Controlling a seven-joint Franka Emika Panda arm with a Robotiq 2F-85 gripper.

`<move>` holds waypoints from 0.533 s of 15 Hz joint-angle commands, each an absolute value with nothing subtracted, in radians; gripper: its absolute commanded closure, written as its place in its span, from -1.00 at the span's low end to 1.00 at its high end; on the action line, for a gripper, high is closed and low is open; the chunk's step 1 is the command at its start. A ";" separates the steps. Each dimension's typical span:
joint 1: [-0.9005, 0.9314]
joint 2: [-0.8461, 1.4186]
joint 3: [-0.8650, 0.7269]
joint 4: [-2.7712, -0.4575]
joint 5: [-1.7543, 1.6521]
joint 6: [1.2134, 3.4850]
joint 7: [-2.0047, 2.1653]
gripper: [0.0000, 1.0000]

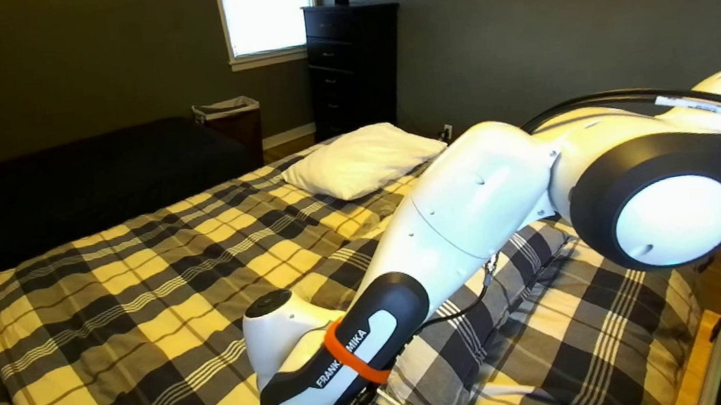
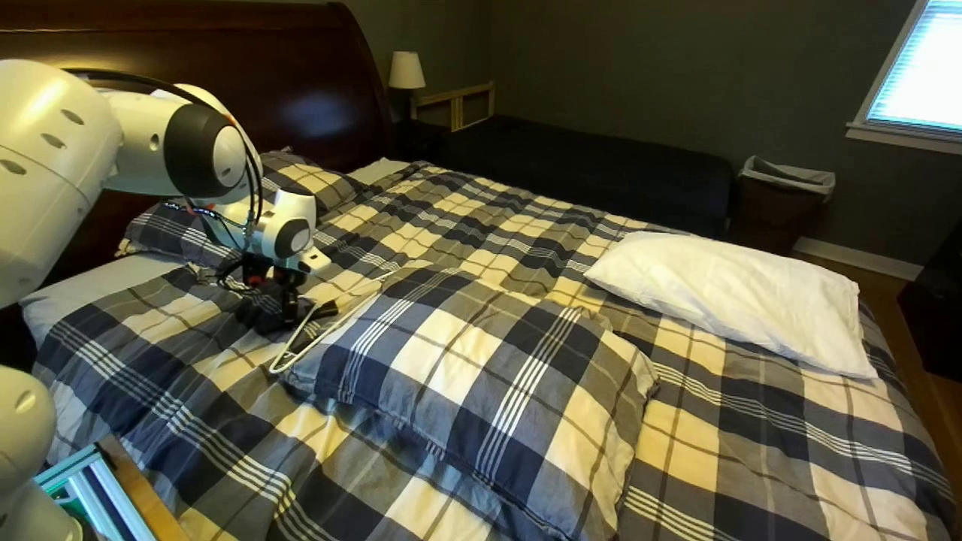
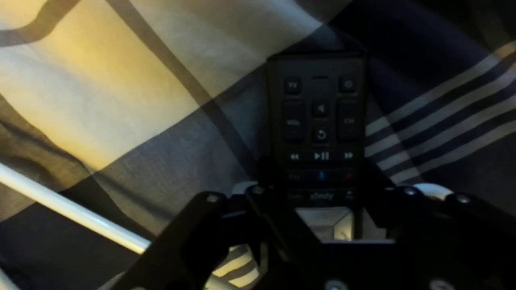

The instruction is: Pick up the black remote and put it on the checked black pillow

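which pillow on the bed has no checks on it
The plain white soft cloth pillow. It has no pattern, unlike the large checked black, grey and white rectangular pillow and a partly hidden plaid pillow by the dark brown wooden headboard.

Black Xfinity remote (image 3: pixel 317 125): a slim, flat handset, and we can read its pale key legends — TV, VOL, CH, playback signs.
Remote's pose: key side toward the wrist camera, TV end uppermost in that view; its other end we lose in darkness.
Remote's place: near the checked black pillow (image 2: pixel 488 383), over the plaid bedspread (image 2: pixel 699 443) — whether touching it, we cannot tell.
Pillow's look: large, soft, rectangular; navy, grey, white and cream plaid.
Pillow's pose: lying flat, plump-topped, on the bedspread.
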State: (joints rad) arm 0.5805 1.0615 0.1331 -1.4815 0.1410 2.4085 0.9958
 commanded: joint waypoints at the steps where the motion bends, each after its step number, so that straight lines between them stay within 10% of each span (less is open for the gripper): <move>1: 0.553 1.008 0.169 -1.562 0.148 2.448 0.929 0.42; 8: 0.465 0.921 0.268 -1.664 0.147 2.453 0.483 0.42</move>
